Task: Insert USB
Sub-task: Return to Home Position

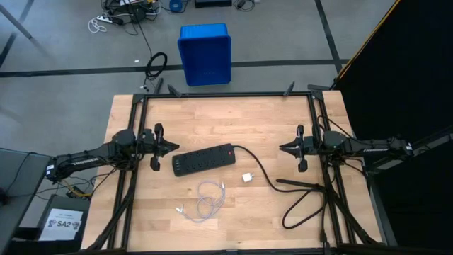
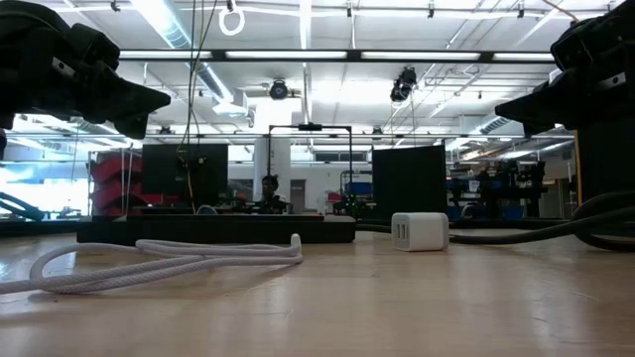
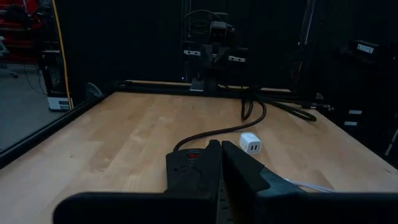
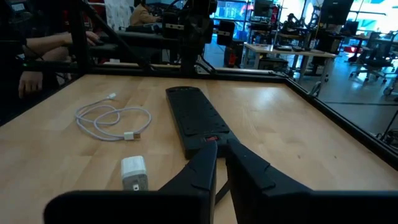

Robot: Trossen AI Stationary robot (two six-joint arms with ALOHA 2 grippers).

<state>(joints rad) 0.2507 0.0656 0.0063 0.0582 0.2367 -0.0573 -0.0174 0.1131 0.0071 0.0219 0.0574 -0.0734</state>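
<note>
Pale wooden desk (image 1: 283, 120) in black frame | left gripper (image 1: 172, 147) and right gripper (image 1: 283, 147) clenched, empty, at opposite edges | thin whitish-grey looped USB cable (image 1: 207, 200) lies loose toward the front, near small white cube adapter (image 1: 247, 177) | homing judged best done raised, clear of long black power strip (image 1: 205, 159)

**Four Cameras, One Table**

Overhead camera looks straight down from well up, taking in the whole wooden table (image 1: 233, 120) and the floor past it. Low camera sits right at tabletop level, looking across into the room, close to the USB (image 2: 149, 260). Left wrist camera faces across at the right arm (image 3: 211, 56), and right wrist camera looks back at the left arm (image 4: 193, 25). All four catch the white adapter (image 2: 420, 231). Overhead and both wrist views share the black power strip (image 1: 205, 159).
</note>
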